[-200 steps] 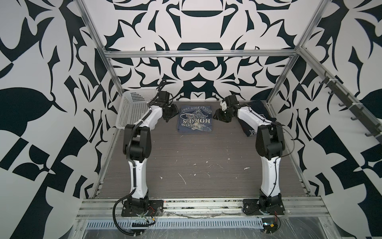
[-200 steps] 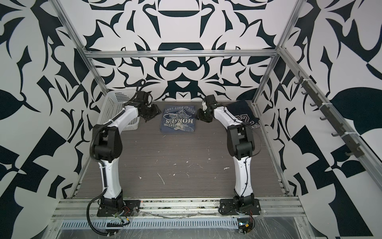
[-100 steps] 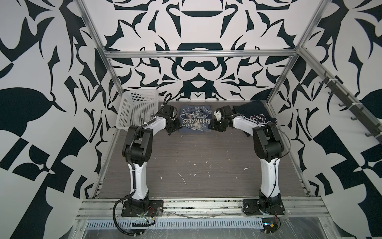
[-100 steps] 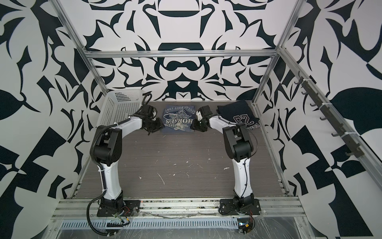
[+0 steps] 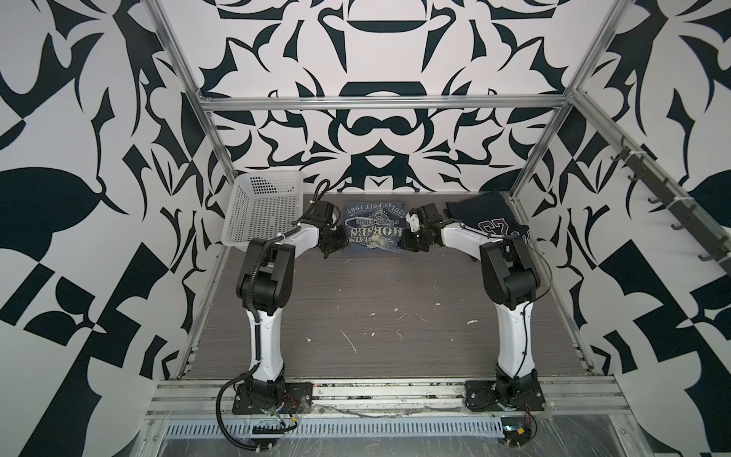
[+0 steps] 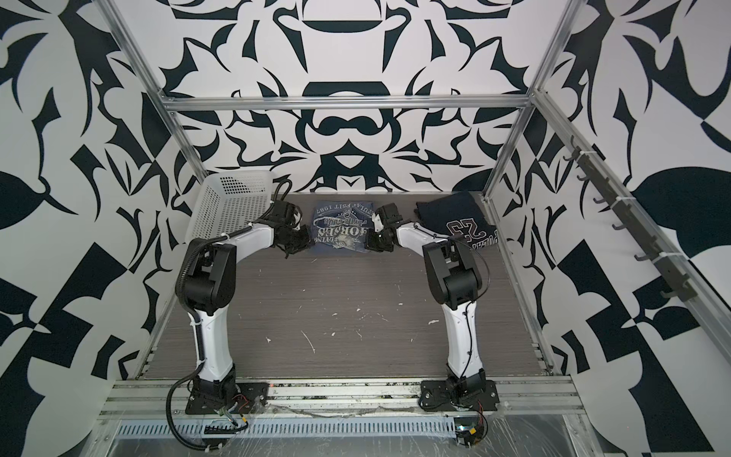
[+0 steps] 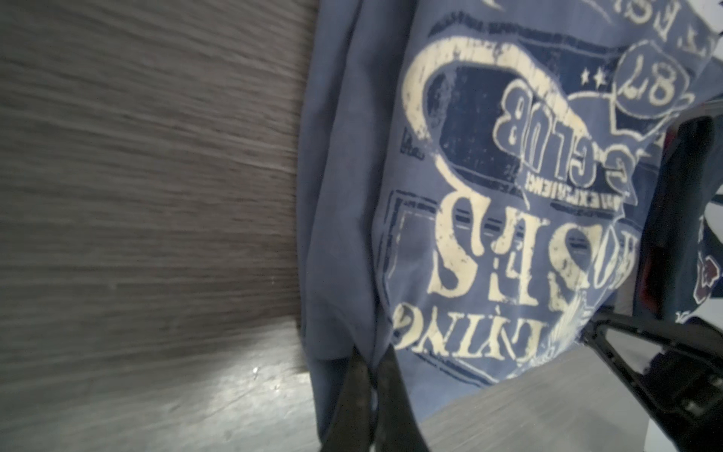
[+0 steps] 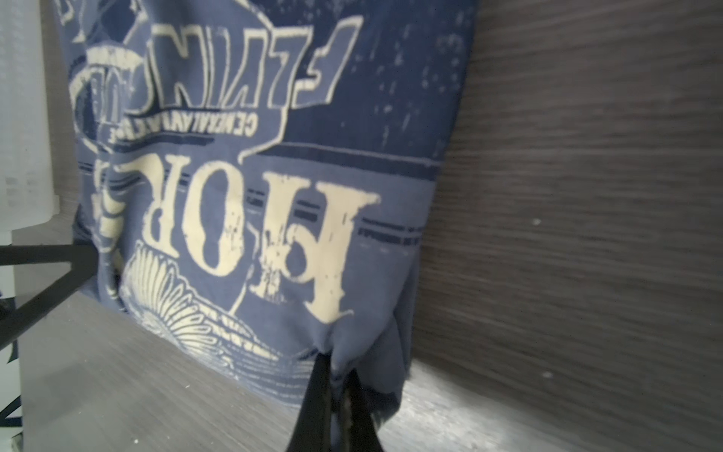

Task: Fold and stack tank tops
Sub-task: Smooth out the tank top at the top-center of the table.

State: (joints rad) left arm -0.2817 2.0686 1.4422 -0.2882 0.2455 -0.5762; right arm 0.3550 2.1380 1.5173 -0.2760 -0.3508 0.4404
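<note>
Black-and-white patterned walls close in a grey wood-grain bench point(image 5: 375, 300) flecked with white marks. At its far left corner stands a white perforated basket point(image 5: 261, 205), whose perforated floor is in sight from above.

Next comes the left gripper point(image 5: 333, 242), low at the near left corner of the slate grey-blue tank top point(image 5: 374, 225) — in both top views its black body hides the contact itself. The left wrist view shows its fingers point(image 7: 350, 399) pressed together on a pinch of the cloth's edge. This top lies folded at the middle of the bench's far edge, with its white print up and the lettering upside down in the top views.

At its near right corner the right gripper point(image 5: 409, 242) is likewise clamped on the cloth, which bunches between the fingers point(image 8: 313, 407) in the right wrist view. Blur smears the bench in both wrist views.

The dark navy tank top point(image 5: 486, 215) lies in the far right corner, apart from the grey-blue one — the right arm point(image 5: 463, 237) crosses its near edge and cuts off part of the "23" print, and its trim is too dark to make out
</note>
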